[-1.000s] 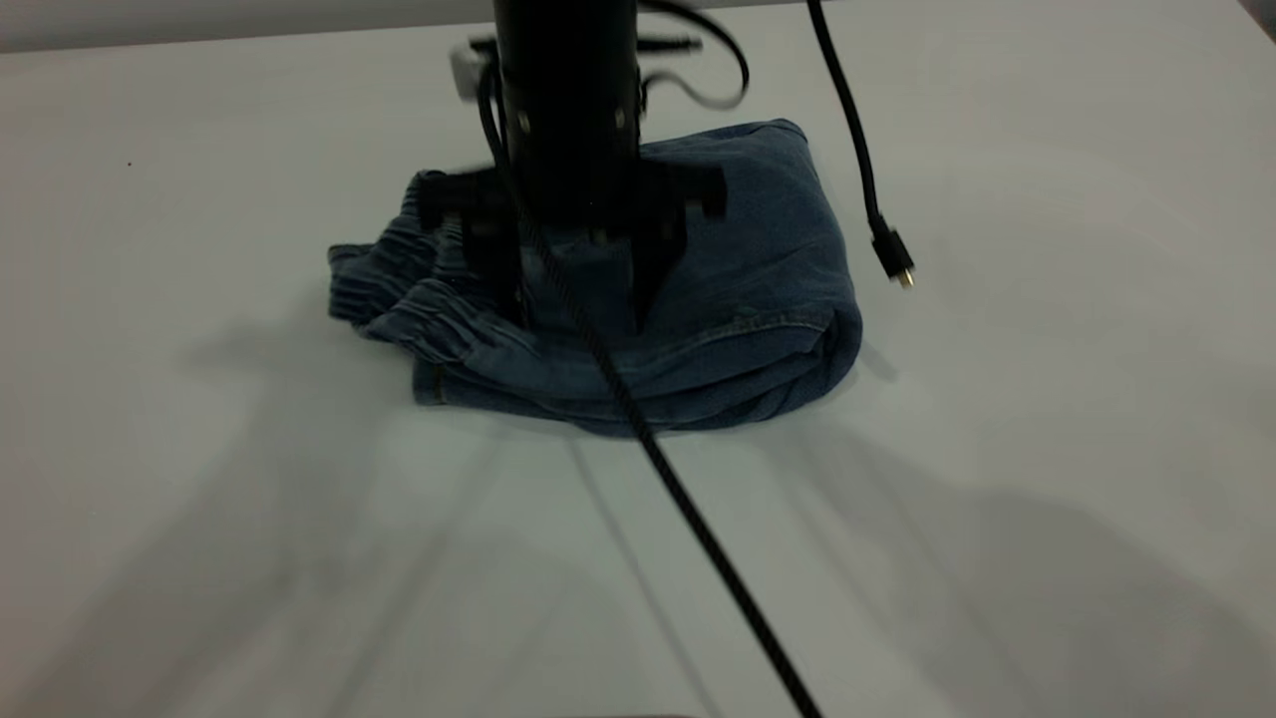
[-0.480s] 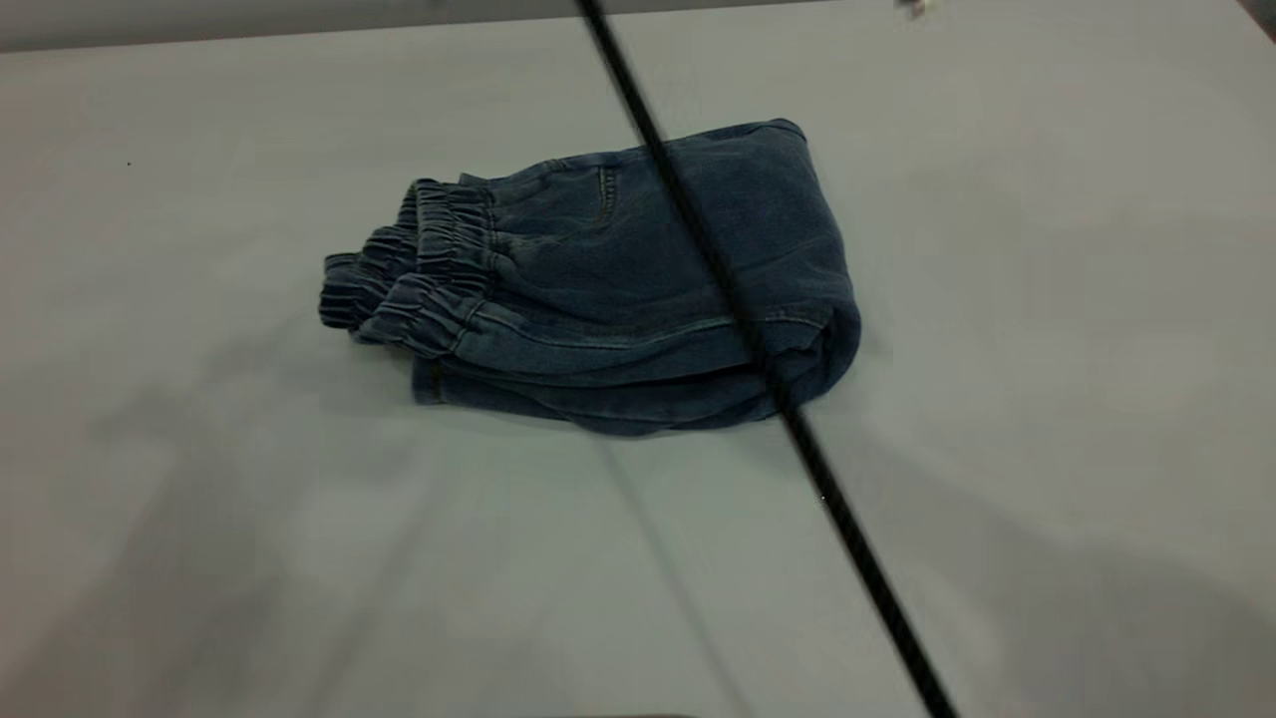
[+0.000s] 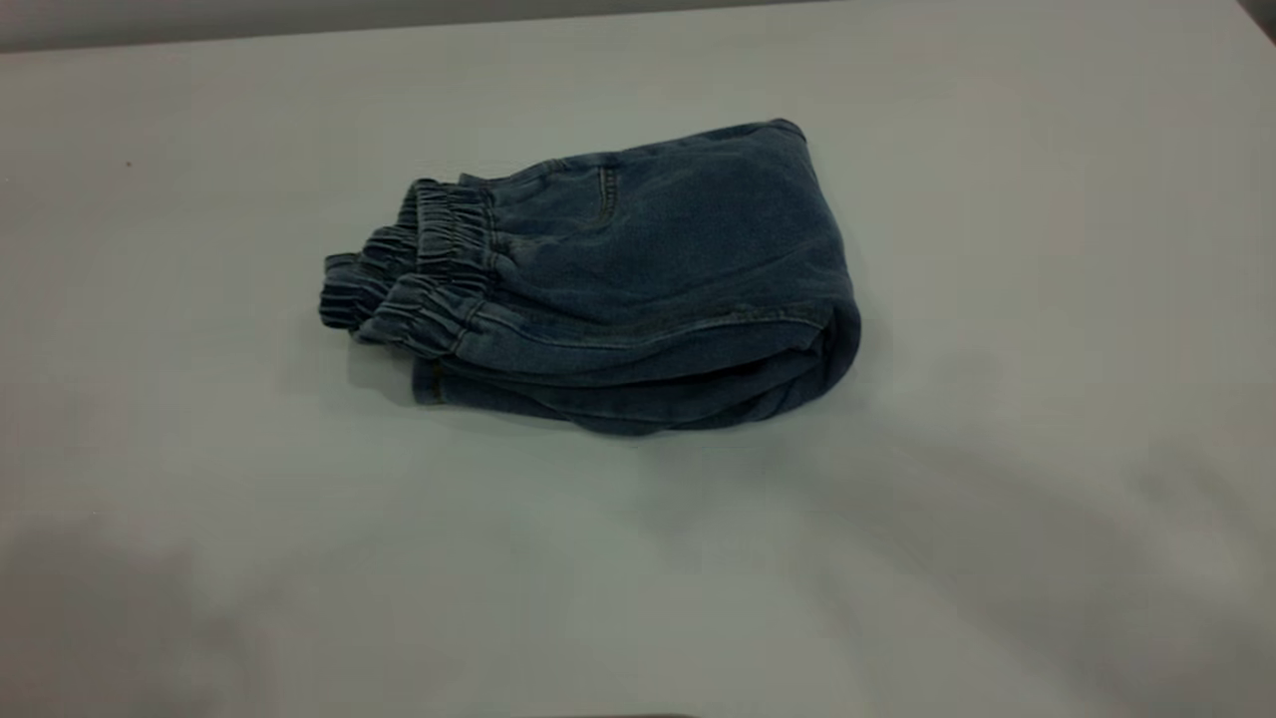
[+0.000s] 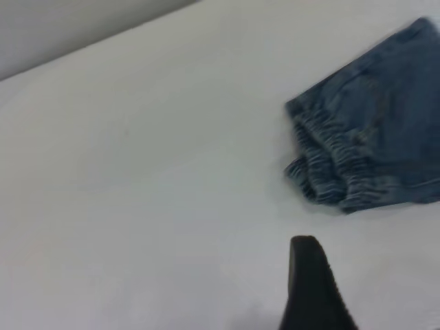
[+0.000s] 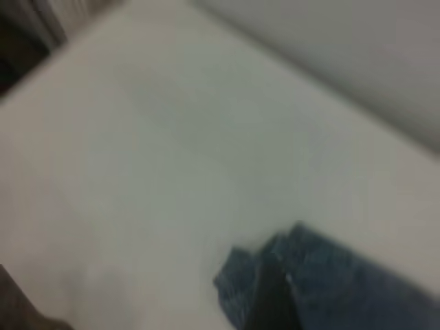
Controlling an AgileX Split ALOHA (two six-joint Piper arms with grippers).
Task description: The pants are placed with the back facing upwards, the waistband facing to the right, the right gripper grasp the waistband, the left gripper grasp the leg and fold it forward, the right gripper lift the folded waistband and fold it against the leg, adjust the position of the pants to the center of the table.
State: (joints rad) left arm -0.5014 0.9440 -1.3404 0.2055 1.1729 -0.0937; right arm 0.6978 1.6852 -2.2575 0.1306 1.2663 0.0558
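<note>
The pants [image 3: 618, 289] lie as a folded blue denim bundle on the white table [image 3: 1047, 299], a little behind its middle. Their gathered waistband [image 3: 429, 274] points to the left of the exterior view, and the rounded fold is at the right. Neither gripper shows in the exterior view. In the left wrist view a black wedge of my left gripper [image 4: 313, 289] hangs over bare table, apart from the pants [image 4: 375, 144]. In the right wrist view, which is blurred, a dark part of my right gripper [image 5: 271, 302] shows in front of the pants [image 5: 357, 292]. Nothing holds the pants.
Soft shadows fall across the near part of the table [image 3: 299, 598]. The table's far edge [image 3: 299, 30] runs along the top of the exterior view, with a grey wall behind it.
An arm stood over the pants a second ago and has left the exterior view. Its black cable swept across and is gone too. The pants lie uncovered.
</note>
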